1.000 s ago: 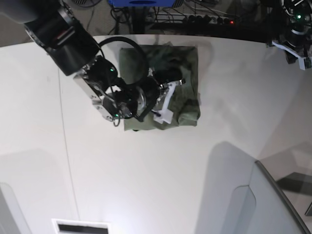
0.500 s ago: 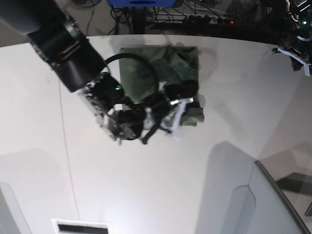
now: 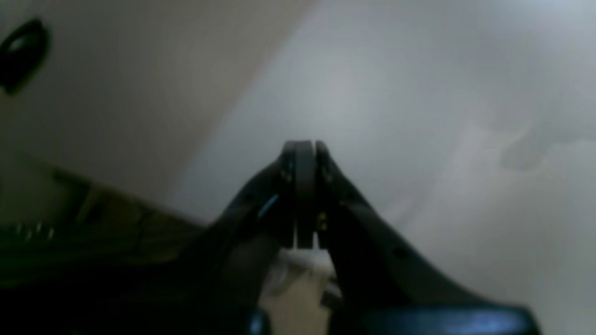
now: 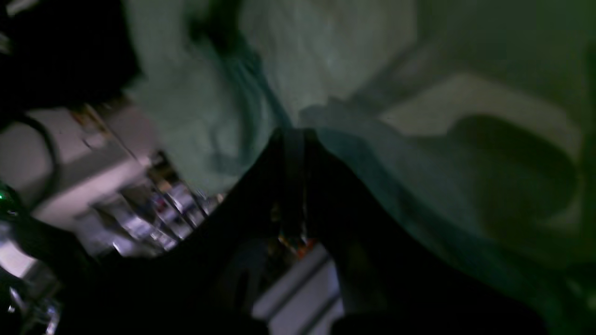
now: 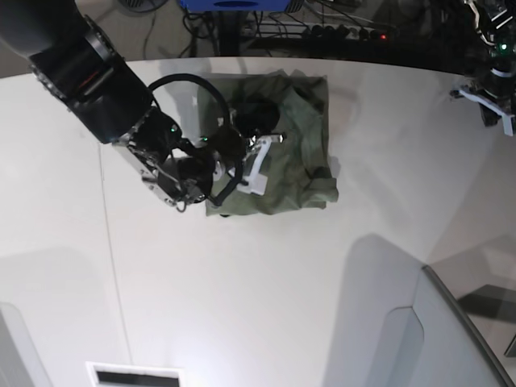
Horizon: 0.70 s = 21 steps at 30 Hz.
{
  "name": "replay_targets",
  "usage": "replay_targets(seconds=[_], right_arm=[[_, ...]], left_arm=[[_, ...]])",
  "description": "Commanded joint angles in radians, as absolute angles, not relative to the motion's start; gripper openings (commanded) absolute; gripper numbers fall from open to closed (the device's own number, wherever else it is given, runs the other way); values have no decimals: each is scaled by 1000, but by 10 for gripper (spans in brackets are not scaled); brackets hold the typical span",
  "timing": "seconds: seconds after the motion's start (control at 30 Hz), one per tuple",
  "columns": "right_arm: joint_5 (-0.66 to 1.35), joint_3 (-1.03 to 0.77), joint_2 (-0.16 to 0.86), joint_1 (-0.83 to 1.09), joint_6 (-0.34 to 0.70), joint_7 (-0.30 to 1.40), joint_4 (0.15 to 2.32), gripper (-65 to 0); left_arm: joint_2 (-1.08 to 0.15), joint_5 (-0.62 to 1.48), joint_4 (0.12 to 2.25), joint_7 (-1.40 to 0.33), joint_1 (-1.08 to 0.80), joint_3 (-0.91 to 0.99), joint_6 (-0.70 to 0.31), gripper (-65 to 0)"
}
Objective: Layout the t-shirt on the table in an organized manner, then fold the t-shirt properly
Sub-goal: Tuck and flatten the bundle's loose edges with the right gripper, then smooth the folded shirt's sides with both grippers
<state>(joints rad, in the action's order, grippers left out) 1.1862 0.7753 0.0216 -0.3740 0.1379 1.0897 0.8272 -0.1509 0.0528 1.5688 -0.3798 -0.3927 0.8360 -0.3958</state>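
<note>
In the upper middle of the base view, the right gripper (image 5: pixel 256 165) hangs over the folded t-shirt (image 5: pixel 302 161) on the table (image 5: pixel 266 282), jaws clenched with no cloth visibly between them. At far upper right, the left gripper (image 3: pixel 303 150) is clenched on nothing.

The right arm (image 5: pixel 89 68) was a thick black cylinder with a red mark on its side. Nearer its end effector (image 5: pixel 256 165) came silver brackets, 2 green lights, a looping black cable and white finger parts. The left end effector (image 3: pixel 301 153) had a white, angled bar and short, dark finger tips.
</note>
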Motion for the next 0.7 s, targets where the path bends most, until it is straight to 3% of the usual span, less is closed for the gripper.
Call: replay_targets(seconds=[0.0,0.17,0.4,0.67], right_arm=[[1218,774,-4,-412,143,1087,822,-645],[1211,783,-61,-450,148,1116,671,-645],[1216,782,-131,-476,148,1125,668,-645],[1264,779,-136,-506,148,1121,673,-648]], left_arm=[[-166,51,1584,-366,-395,835,-390,-650],[-193,51,1584,-366,-378,748,-387,-650],[-185,51,1584,-367,-306,717,-387,-650],[-165,51,1583,-369,-265,717,-387,-650]])
